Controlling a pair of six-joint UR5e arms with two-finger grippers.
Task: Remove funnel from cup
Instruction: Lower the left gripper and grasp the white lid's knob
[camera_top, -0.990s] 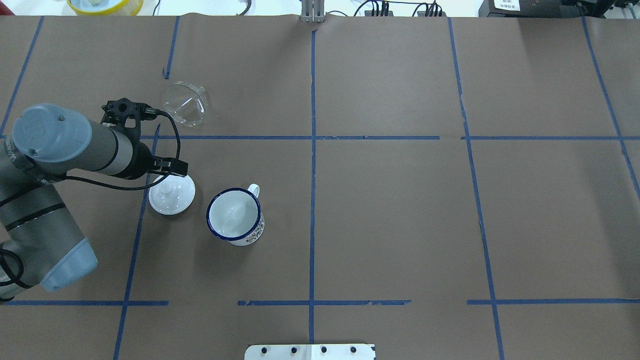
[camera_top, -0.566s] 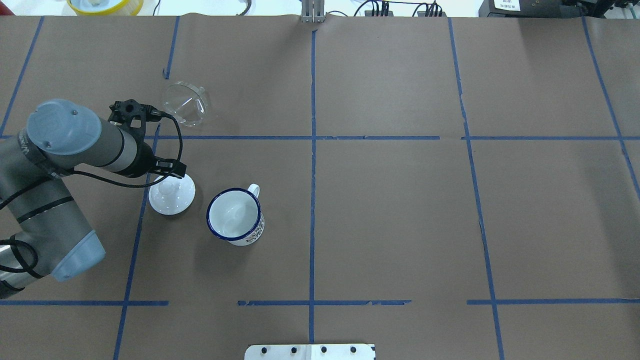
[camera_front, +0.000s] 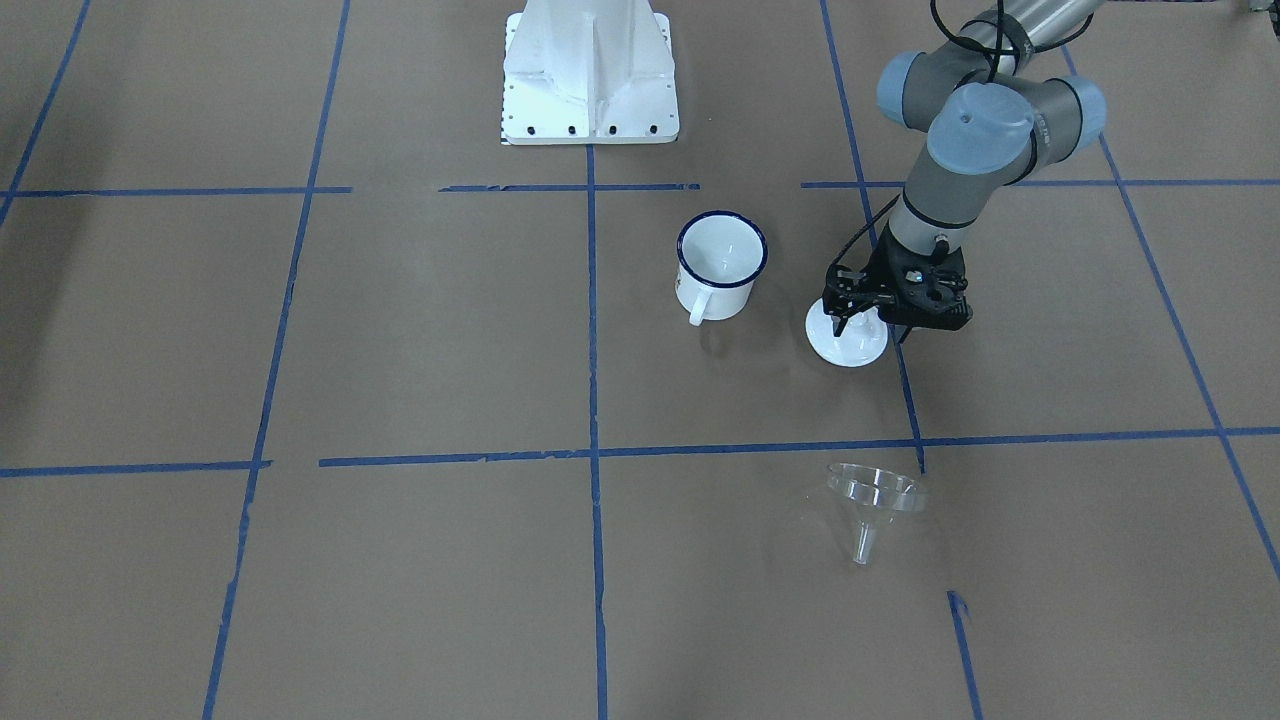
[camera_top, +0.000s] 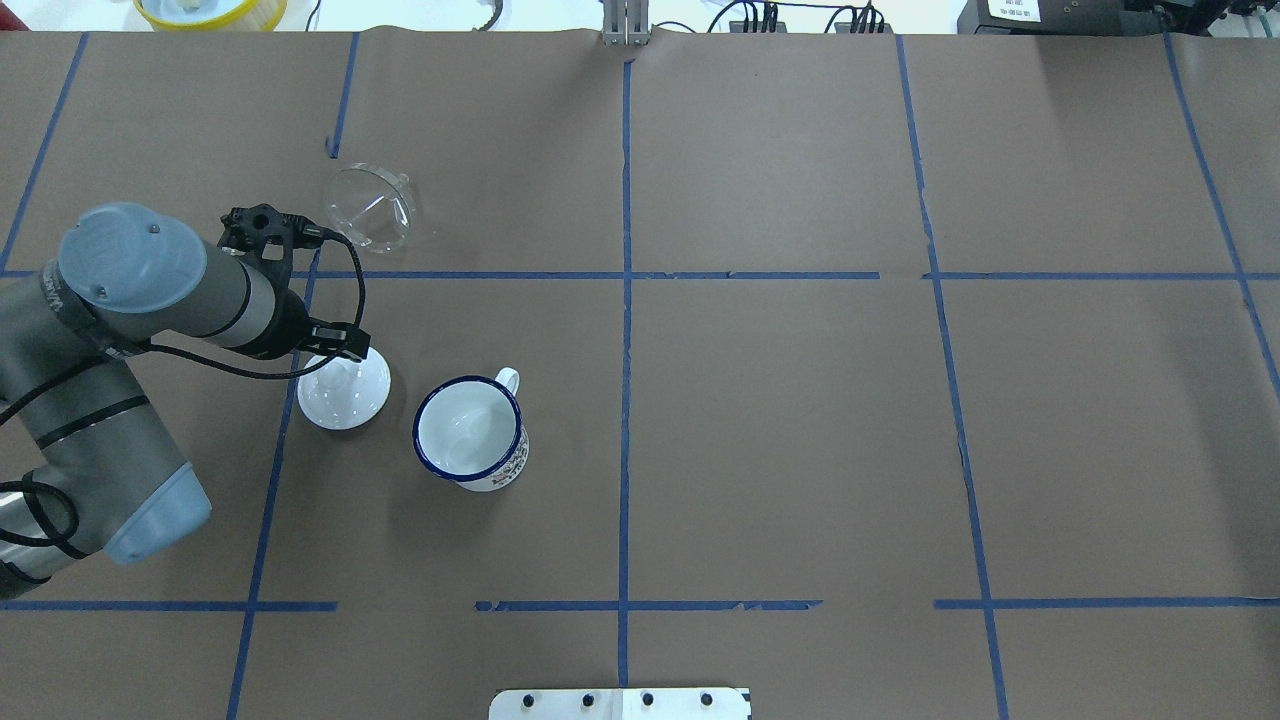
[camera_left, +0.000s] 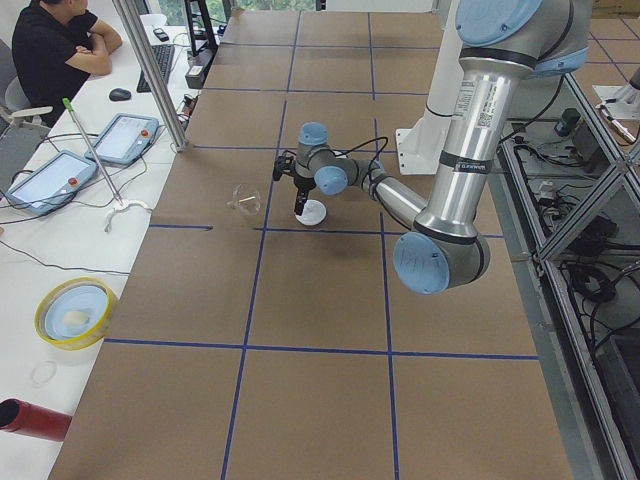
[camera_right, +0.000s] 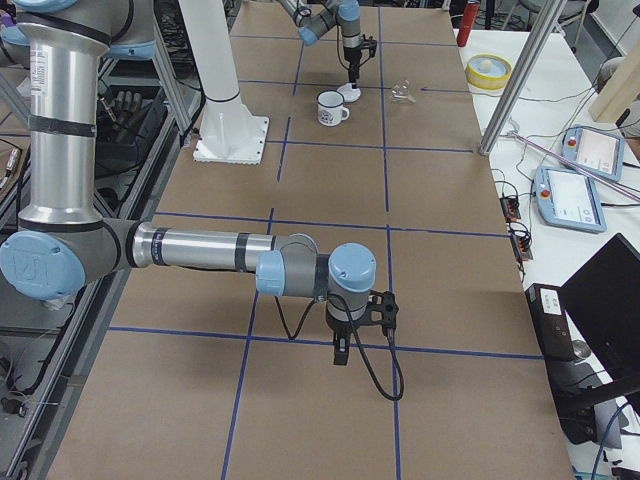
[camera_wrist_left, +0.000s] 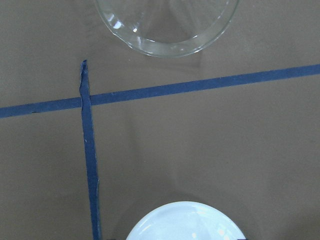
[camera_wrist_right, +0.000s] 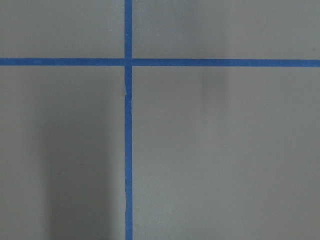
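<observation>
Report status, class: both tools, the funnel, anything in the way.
Left tool over white lid, jaws unclear. Right tool far off, state unclear. Funnel on table, apart from cup; cup empty.

White knobbed lid (camera_top: 341, 402) rests on blue-taped brown table (camera_top: 790, 430).

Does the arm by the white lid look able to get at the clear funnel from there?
Probably yes: the funnel lies in the open, a short way beyond the left gripper, with nothing standing between them.
</observation>
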